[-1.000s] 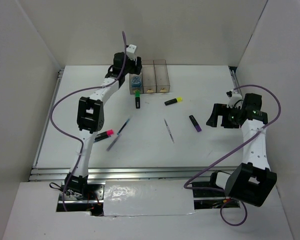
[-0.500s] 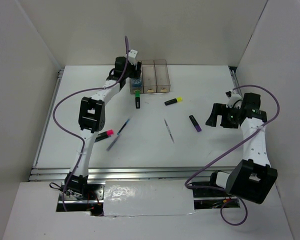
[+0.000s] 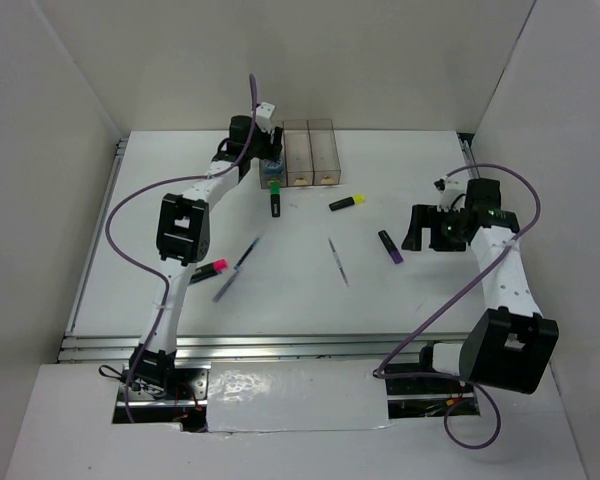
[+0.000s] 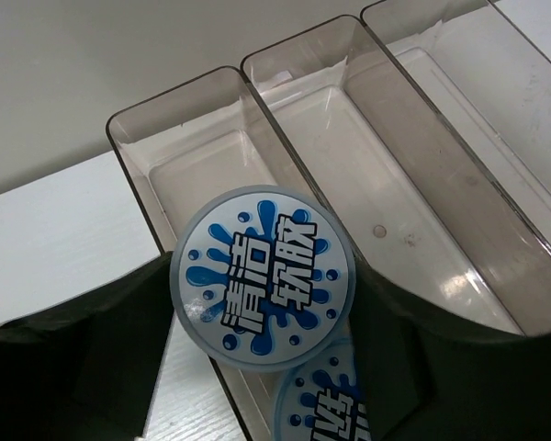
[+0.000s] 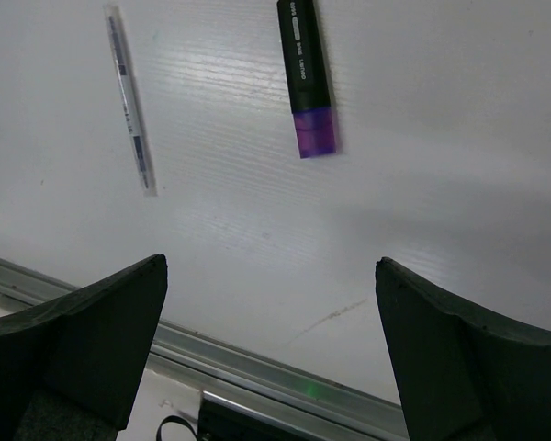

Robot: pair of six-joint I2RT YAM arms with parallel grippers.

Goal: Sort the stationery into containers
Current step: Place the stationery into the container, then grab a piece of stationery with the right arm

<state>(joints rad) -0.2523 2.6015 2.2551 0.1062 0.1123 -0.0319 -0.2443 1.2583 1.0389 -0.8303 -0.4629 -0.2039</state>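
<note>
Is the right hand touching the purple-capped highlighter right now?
Apart. In the right wrist view the purple-capped highlighter lies flat ahead of the open right hand, with bare table between them.

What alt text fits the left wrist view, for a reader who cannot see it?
The left pincer holds a round blue-white gel tub over the end box of three joined clear boxes. A second gel tub lies beneath it in that box; the middle box and the far box look empty where visible.
</note>
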